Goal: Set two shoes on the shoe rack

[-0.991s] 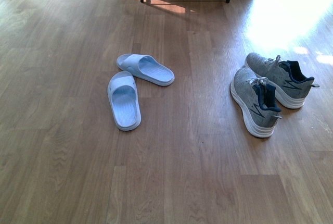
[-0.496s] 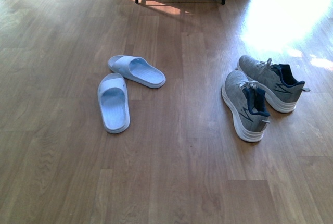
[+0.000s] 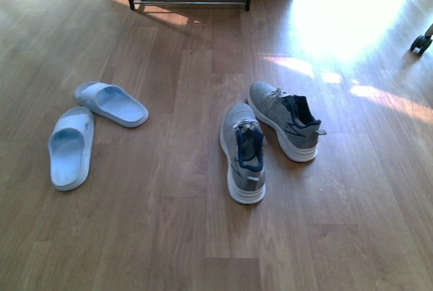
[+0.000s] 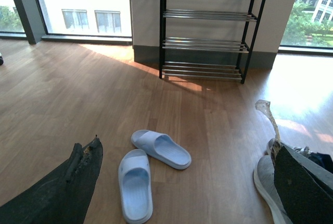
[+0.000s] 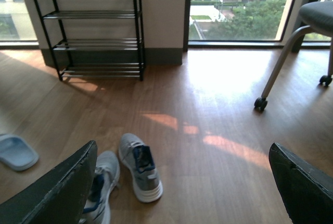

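Gaping wide, empty, left gripper and right gripper overlook sneakers and slides on floor, off shoe rack.

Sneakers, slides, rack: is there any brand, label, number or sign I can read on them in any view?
No readable text in any view.
Sneakers: only a dark zigzag on the side, no letters.
Slides: plain, no marking visible.
Rack: no label or sign visible.
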{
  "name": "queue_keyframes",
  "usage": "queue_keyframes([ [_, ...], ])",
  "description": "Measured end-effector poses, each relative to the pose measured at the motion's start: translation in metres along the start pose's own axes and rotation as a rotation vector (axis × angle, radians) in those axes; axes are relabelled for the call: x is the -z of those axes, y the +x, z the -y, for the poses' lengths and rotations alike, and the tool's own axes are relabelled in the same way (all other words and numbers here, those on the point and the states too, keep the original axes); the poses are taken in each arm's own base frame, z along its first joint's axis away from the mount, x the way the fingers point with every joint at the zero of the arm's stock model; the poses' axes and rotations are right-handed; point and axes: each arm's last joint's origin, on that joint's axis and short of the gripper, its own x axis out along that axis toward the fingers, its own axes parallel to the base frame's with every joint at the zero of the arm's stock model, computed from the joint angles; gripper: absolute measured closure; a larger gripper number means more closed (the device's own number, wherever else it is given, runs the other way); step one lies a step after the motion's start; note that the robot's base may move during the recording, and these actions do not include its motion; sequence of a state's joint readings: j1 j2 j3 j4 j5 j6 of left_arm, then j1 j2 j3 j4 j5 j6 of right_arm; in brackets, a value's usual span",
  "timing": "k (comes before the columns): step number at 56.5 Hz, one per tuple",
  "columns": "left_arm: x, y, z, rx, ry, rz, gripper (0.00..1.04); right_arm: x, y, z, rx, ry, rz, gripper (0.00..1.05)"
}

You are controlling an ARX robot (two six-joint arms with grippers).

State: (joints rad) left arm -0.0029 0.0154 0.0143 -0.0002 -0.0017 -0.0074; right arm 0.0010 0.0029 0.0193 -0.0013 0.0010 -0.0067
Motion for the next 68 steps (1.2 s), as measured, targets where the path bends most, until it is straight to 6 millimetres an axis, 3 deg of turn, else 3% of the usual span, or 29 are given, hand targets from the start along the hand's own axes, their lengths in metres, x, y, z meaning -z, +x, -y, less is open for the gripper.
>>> queue_keyframes([
  [68, 0.0, 0.0, 0.0001, 0.002, 0.0, 0.0, 0.09, 0.0001, 0.0, 0.0, 0.001, 0.0, -0.001, 0.09],
])
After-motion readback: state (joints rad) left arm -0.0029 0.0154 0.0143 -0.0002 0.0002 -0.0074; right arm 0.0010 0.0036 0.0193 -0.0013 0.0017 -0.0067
